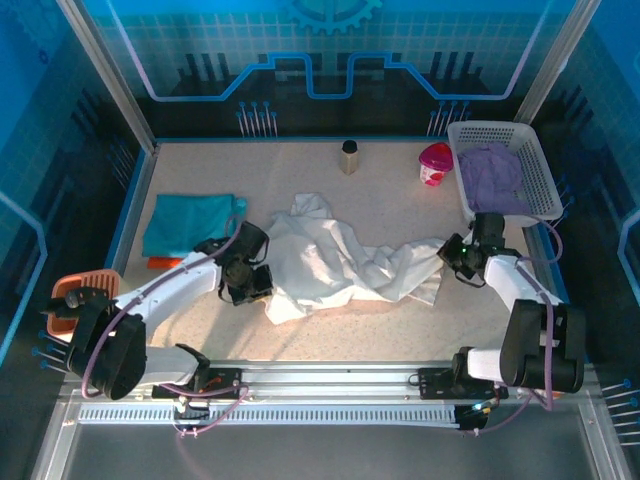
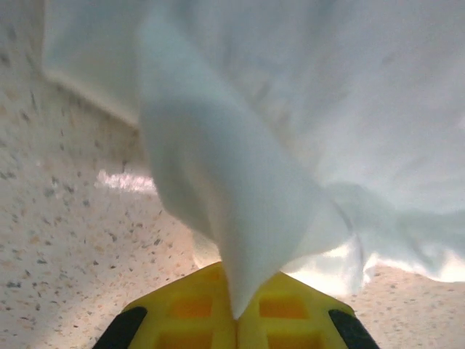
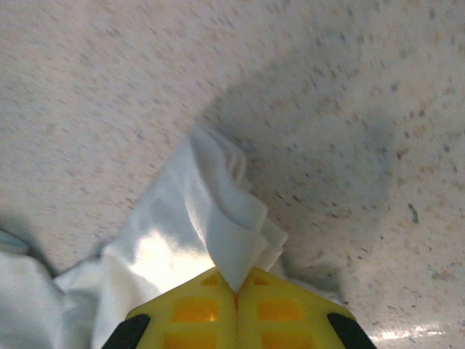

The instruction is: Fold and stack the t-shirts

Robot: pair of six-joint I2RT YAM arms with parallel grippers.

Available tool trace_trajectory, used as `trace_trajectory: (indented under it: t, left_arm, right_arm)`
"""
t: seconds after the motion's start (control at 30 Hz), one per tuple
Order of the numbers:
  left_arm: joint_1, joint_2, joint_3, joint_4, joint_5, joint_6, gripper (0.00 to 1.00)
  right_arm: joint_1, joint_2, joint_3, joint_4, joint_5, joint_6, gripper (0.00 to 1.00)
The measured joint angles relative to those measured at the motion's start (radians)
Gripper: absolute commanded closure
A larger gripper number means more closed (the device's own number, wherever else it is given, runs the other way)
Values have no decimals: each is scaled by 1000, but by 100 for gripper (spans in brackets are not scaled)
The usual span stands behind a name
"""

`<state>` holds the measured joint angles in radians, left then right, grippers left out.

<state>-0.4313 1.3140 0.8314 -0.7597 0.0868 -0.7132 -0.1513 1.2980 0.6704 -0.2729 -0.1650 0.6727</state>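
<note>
Top external view: a large white t-shirt (image 1: 340, 262) lies crumpled across the middle of the speckled table (image 1: 400, 330), stretched between my two claws. My left claw (image 1: 262, 288) meets the shirt's left edge, and my right claw (image 1: 447, 262) meets its right end.

Left wrist view: my left claw (image 2: 236, 316) has its yellow fingers (image 2: 192, 320) pressed together on a hanging fold of the white t-shirt (image 2: 290, 109), which rises away from the table surface.

Right wrist view: my right claw (image 3: 235, 291) is clamped on a layered corner of the white t-shirt (image 3: 182, 240), with the rest trailing off to the left on the table.

Seen from above, a teal t-shirt (image 1: 190, 222) lies flat at the left of the table, with a sliver of orange cloth (image 1: 165, 262) at its near edge. At the far right, a white mesh basket (image 1: 545, 180) holds purple cloth (image 1: 490, 175). A pink cup (image 1: 435, 163) stands just beside the basket, and a small dark bottle (image 1: 349, 157) stands further left.
</note>
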Motion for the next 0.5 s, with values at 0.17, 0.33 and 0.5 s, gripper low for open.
trace_trajectory:
  t: [0.17,0.33,0.5]
  left_arm:
    - [71,22,157,-41,-6,82,100]
    - [153,167,454,-82,-12,173,100]
    - [199,330,774,-121,-15,251,100]
  right_arm:
    - [0,-54,74,-26,0,1,100]
    - [3,-27,211,-46,0,12,100]
    - [18,3,369,-48,10,24,100]
